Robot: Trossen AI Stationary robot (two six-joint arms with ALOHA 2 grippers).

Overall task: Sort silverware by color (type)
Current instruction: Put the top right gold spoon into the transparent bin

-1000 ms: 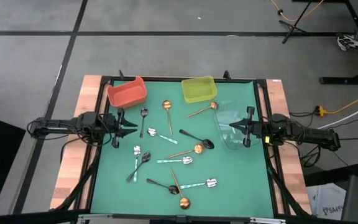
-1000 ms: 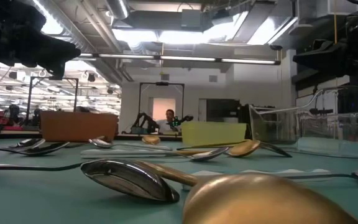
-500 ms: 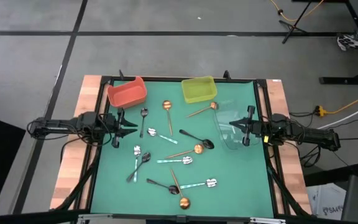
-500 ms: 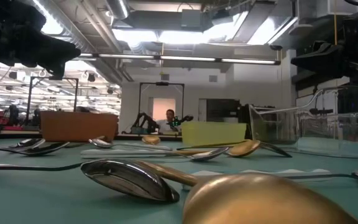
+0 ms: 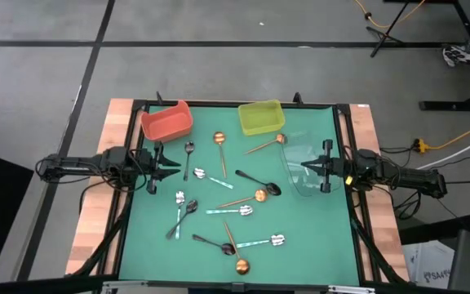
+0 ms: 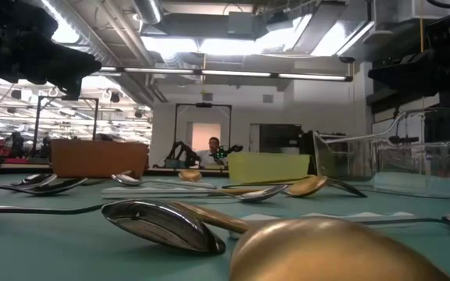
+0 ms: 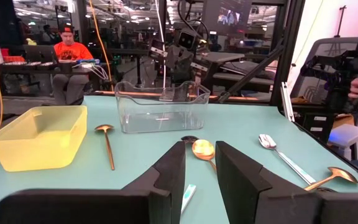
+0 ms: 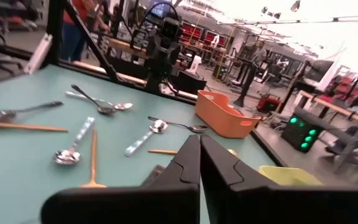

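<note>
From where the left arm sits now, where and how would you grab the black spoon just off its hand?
Take the black spoon at mid-handle, from straight above. It lies flat and alone on the mat, bowl toward the red bin, handle running toward the front edge, so the fingers probably fit best across the slim handle. The left hand is open beside it; the silver spoon lies apart.

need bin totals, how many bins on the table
3: red bin at the far left corner, yellow-green bin beside it, clear bin by the right edge.
</note>
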